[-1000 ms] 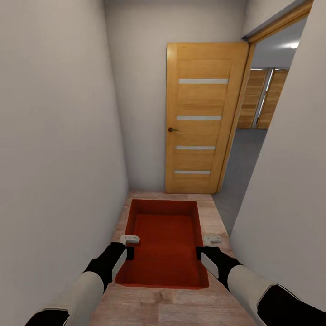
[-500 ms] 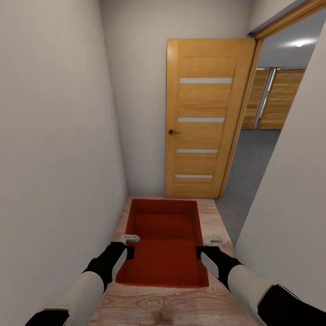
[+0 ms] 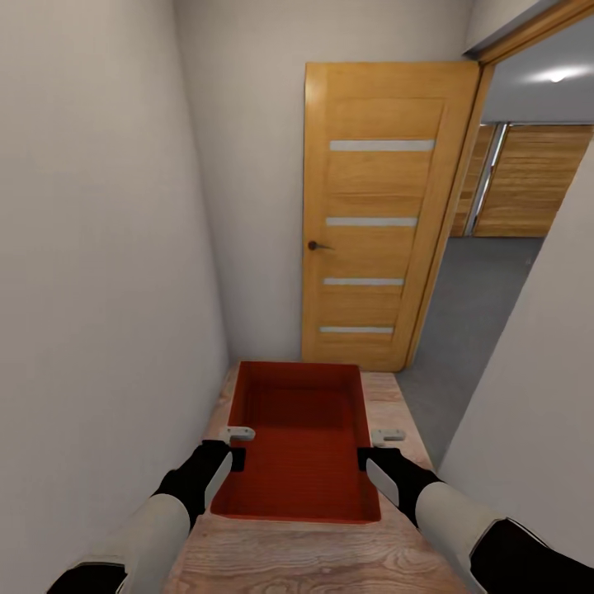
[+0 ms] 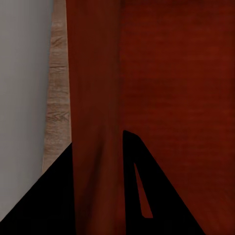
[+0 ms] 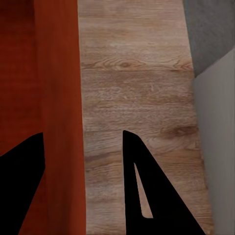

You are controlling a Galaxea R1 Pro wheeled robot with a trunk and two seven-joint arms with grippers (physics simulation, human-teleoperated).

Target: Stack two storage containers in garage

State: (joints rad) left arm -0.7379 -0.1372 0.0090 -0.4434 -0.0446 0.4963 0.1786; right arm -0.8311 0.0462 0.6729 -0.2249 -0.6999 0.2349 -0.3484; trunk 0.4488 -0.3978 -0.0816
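I hold one orange-red storage container (image 3: 301, 445), lidless and empty, low in front of me over light wood-plank flooring (image 3: 313, 561). My left gripper (image 3: 237, 448) is shut on its left wall (image 4: 95, 98), one finger inside the bin and one outside. My right gripper (image 3: 369, 450) grips the right wall (image 5: 56, 98) the same way. Through the doorway ahead on the right lies the garage's dark grey floor (image 3: 474, 322).
I am in a narrow corridor between a pale wall on the left (image 3: 91, 289) and another on the right (image 3: 536, 396). An open orange wooden door (image 3: 379, 214) with pale glass strips stands ahead. Beyond the opening is a wood-panelled door (image 3: 528, 186).
The whole view has moved forward: the open door and doorway appear larger and nearer, and more grey floor shows. The container and both grippers keep their places in the view.
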